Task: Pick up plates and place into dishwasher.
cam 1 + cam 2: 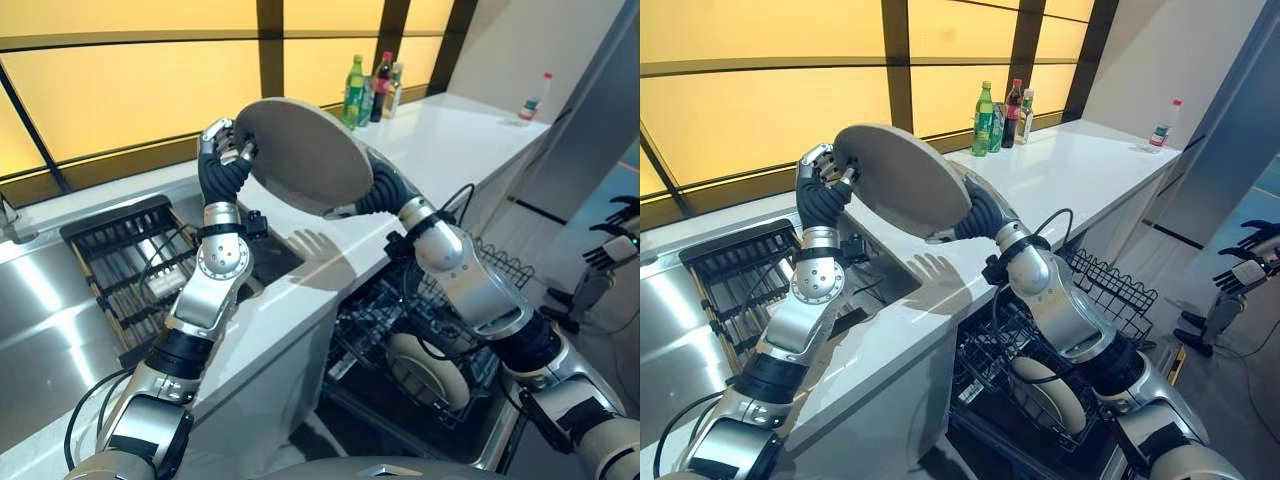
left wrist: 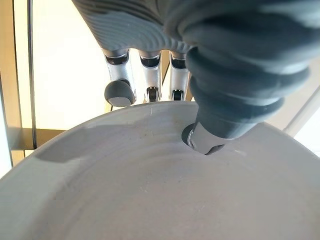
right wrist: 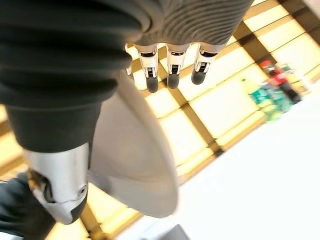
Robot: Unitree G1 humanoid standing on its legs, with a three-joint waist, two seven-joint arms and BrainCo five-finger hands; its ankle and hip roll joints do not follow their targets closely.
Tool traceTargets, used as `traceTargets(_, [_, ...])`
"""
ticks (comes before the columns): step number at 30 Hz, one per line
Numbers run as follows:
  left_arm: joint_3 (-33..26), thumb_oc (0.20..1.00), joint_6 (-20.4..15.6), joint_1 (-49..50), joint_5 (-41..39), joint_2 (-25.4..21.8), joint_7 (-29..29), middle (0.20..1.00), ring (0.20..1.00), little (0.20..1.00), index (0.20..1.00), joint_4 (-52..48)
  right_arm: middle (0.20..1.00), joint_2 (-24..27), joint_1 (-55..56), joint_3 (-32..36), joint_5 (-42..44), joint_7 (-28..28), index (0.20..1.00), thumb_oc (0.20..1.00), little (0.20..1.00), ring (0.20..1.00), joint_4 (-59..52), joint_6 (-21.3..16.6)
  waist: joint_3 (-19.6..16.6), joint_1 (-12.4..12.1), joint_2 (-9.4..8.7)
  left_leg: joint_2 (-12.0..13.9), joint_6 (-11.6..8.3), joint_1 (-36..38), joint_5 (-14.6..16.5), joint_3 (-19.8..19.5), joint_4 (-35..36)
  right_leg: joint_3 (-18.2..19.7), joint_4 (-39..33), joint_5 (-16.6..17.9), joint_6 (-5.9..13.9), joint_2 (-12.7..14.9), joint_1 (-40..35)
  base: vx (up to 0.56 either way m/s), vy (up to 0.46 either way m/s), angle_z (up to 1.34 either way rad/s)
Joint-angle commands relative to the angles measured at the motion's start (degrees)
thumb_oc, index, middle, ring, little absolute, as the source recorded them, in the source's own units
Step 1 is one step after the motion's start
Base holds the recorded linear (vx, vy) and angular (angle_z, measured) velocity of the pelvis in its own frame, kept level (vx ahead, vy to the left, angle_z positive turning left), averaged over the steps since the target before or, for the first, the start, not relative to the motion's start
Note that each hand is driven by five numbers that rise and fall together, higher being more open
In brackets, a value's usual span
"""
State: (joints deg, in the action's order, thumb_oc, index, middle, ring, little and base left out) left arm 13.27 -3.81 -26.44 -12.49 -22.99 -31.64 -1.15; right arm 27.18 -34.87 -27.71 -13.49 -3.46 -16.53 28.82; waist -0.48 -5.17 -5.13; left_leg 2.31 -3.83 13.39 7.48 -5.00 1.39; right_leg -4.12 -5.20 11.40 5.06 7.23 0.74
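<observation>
bottles [image 1: 372, 88] behind plate [image 1: 305, 155]; dishwasher rack [image 1: 420, 340] below.

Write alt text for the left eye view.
The robot holds a round grey plate tilted above a white counter, the left robot hand gripping its rim. An open dishwasher rack sits below, bottles behind.

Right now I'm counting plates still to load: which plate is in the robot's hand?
The grey plate raised over the counter, pinched by the left hand; the other plate already stands in the dishwasher rack.
</observation>
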Motion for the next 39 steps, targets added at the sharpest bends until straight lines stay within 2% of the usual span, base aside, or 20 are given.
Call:
traceTargets(1, [0.7, 0.200, -2.6, -7.0, 1.8, -0.6, -0.5, 0.200, 0.200, 0.200, 0.200, -3.4, 1.000, 3.2, -6.6, -0.2, -1.6, 0.1, 1.000, 1.000, 1.000, 1.000, -1.9, 0.8, 0.2, 0.3, 3.11, 0.6, -0.68, -6.6, -8.4, -2.4, 3.6, -2.4, 2.3, -8.4, 4.75, 3.3, -7.3, 0.00, 0.000, 0.00])
traceTargets(11, [0.8, 0.200, -3.8, -6.7, 1.8, 1.2, 0.9, 0.200, 0.200, 0.200, 0.200, -2.3, 1.000, -0.4, -7.7, -0.9, 3.2, 2.8, 1.000, 1.000, 1.000, 1.000, -0.8, -0.1, 0.3, -0.4, 3.15, 0.8, -0.76, -6.1, -8.1, -2.7, 3.6, -2.2, 2.3, -9.0, 4.39, 3.0, -8.1, 0.01, -0.001, 0.00])
traceTargets(18, [1.9, 0.200, -3.7, -6.5, 1.2, 2.4, 0.9, 0.200, 0.200, 0.200, 0.200, -2.2, 1.000, -3.5, -7.2, 1.0, 10.1, 12.1, 1.000, 1.000, 1.000, 1.000, -0.4, -2.9, 0.3, -0.9, 3.30, 0.8, -0.72, -6.0, -7.9, -2.8, 3.6, -2.4, 1.3, -8.6, 4.39, 3.1, -8.6, 0.00, 0.000, 0.00])
traceTargets(19, [1.9, 0.200, -3.9, -6.3, 1.2, 2.6, 0.8, 0.200, 0.200, 0.200, 0.200, -2.1, 0.871, -3.8, -7.0, 1.3, 10.8, 12.7, 0.871, 0.871, 0.871, 0.871, -0.4, -3.3, 0.3, -0.9, 3.32, 0.8, -0.70, -6.2, -8.2, -2.7, 3.6, -2.4, 1.3, -8.4, 4.43, 3.2, -8.4, 0.00, 0.000, 0.00])
traceTargets(20, [2.0, 0.200, -4.1, -6.2, 1.2, 2.7, 0.9, 0.200, 0.200, 0.200, 0.200, -2.0, 0.523, -4.1, -6.8, 1.5, 11.4, 13.2, 0.523, 0.523, 0.523, 0.523, -0.3, -3.6, 0.3, -0.9, 3.38, 0.8, -0.68, -6.1, -8.2, -2.7, 3.6, -2.5, 1.3, -8.3, 4.47, 3.2, -8.4, 0.00, 0.000, 0.00])
traceTargets(21, [2.1, 0.200, -4.1, -6.1, 1.0, 2.6, 1.0, 0.200, 0.200, 0.200, 0.200, -2.1, 0.285, -4.3, -6.6, 1.6, 12.1, 13.4, 0.285, 0.285, 0.285, 0.285, -0.3, -3.8, 0.3, -1.0, 3.43, 0.8, -0.67, -5.9, -7.8, -2.6, 3.6, -2.6, 1.2, -8.5, 4.52, 3.3, -8.6, 0.00, 0.000, 0.00])
traceTargets(22, [2.1, 0.200, -4.2, -5.9, 0.7, 2.6, 1.1, 0.200, 0.200, 0.200, 0.200, -2.3, 0.200, -4.5, -6.4, 1.6, 12.5, 13.5, 0.200, 0.200, 0.200, 0.200, -0.1, -3.9, 0.3, -1.0, 3.45, 0.8, -0.61, -5.9, -7.9, -2.6, 3.6, -2.7, 1.1, -8.4, 4.54, 3.3, -8.7, 0.00, 0.000, 0.00])
traceTargets(30, [2.6, 0.200, -4.1, -5.6, -0.1, 3.1, 1.0, 0.200, 0.200, 0.200, 0.200, -2.8, 0.200, -4.6, -5.6, 2.1, 13.9, 15.7, 0.200, 0.200, 0.200, 0.200, 0.2, -6.6, 0.3, -1.2, 3.41, 0.7, -0.48, -5.8, -7.8, -2.6, 3.6, -3.1, 1.0, -8.4, 4.59, 3.5, -8.7, 0.00, 0.000, 0.00])
traceTargets(39, [2.7, 0.200, -4.3, -5.5, -0.5, 3.2, 1.1, 0.200, 0.200, 0.200, 0.200, -3.1, 0.200, -4.3, -5.3, 2.1, 15.5, 14.3, 0.200, 0.200, 0.200, 0.200, 0.4, -8.2, 0.3, -1.5, 3.23, 0.7, -0.44, -5.7, -7.9, -2.9, 3.6, -3.3, 1.4, -8.7, 4.45, 3.4, -8.9, 0.00, 0.000, 0.00])
